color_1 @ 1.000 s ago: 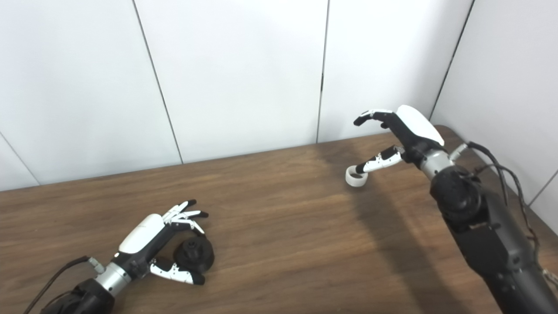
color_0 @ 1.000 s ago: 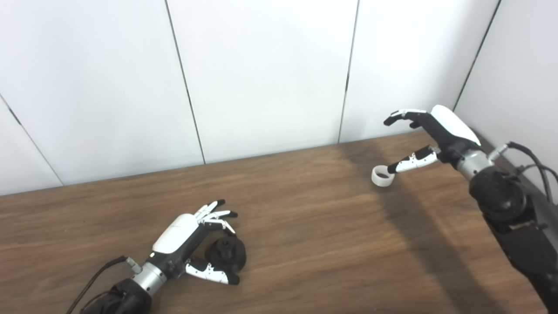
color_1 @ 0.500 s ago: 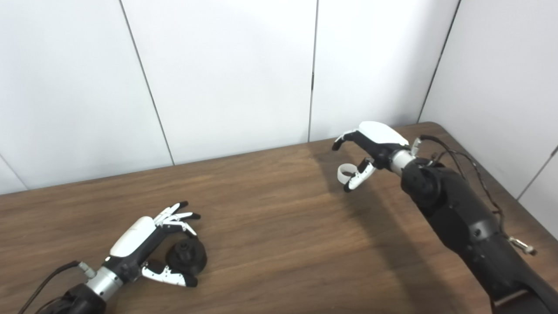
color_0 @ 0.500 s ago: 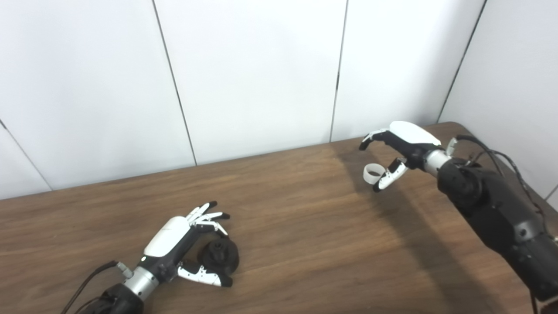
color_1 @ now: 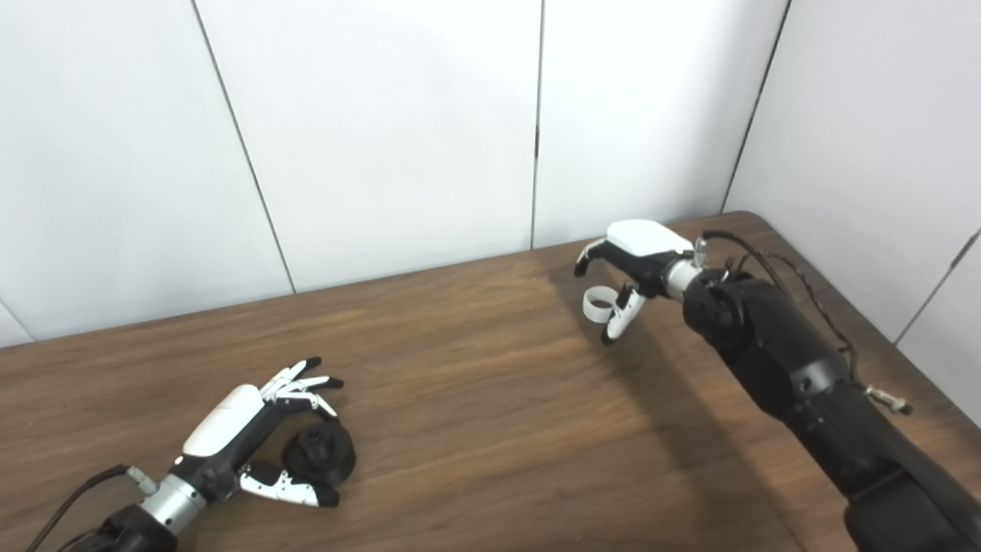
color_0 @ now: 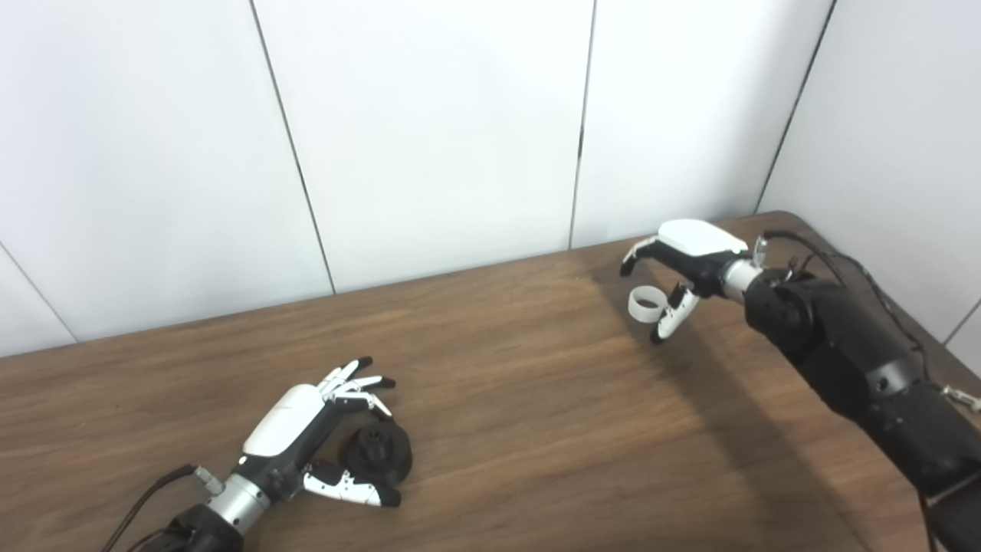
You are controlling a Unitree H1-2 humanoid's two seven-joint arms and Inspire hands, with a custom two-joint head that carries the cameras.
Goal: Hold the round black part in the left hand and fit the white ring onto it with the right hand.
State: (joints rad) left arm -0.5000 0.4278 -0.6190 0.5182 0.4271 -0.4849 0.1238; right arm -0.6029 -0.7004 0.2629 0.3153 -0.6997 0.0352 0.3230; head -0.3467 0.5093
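Note:
The round black part (color_0: 377, 454) lies on the wooden table (color_0: 536, 414) at the near left. My left hand (color_0: 303, 422) is open around it: the fingers (color_0: 360, 381) spread above its far side and the thumb (color_0: 349, 487) lies along its near side, not closed on it. The white ring (color_0: 645, 303) rests on the table at the far right. My right hand (color_0: 690, 257) hovers palm down over it and is open, with curled fingers (color_0: 633, 257) above the ring and the thumb (color_0: 668, 318) close against its right side. I cannot tell whether the thumb touches the ring.
White wall panels (color_0: 429, 130) run along the table's far edge and meet a side wall (color_0: 904, 138) at the right corner. Loose cables (color_0: 858, 268) trail from the right forearm near the table's right edge.
The camera has panned, shifting the whole picture. My right hand has come down and turned palm down over the ring, its thumb now beside it. The left hand has kept its pose by the black part.

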